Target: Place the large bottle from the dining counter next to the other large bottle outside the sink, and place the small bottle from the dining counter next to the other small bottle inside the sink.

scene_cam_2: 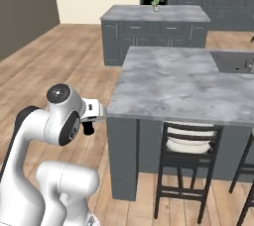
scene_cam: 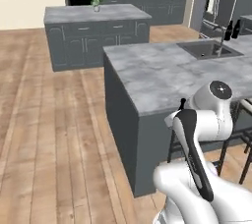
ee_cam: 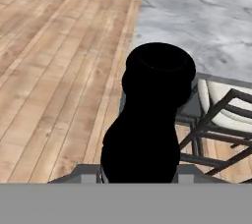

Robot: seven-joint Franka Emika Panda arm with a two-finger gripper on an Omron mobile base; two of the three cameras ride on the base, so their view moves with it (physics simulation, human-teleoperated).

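My gripper (ee_cam: 140,173) is shut on a black bottle (ee_cam: 147,120), which covers the middle of the hand view; I cannot tell whether it is the large or the small one. From the right base camera the gripper (scene_cam_2: 89,122) hangs beside the near left corner of the dining counter (scene_cam_2: 173,84), above the wooden floor, with the bottle (scene_cam_2: 88,129) dark under the hand. The sink (scene_cam: 209,49) with its faucet (scene_cam: 221,34) lies at the far right of the dining counter (scene_cam: 157,75). Two dark bottles (scene_cam: 233,29) stand just behind the sink.
A dark chair (scene_cam_2: 188,148) with a pale cushion is tucked under the counter's near edge, close to my arm. More stools (scene_cam: 241,115) line that side. A smaller grey cabinet island (scene_cam: 96,15) with a small plant (scene_cam: 96,5) stands beyond, across open wooden floor (scene_cam: 54,134).
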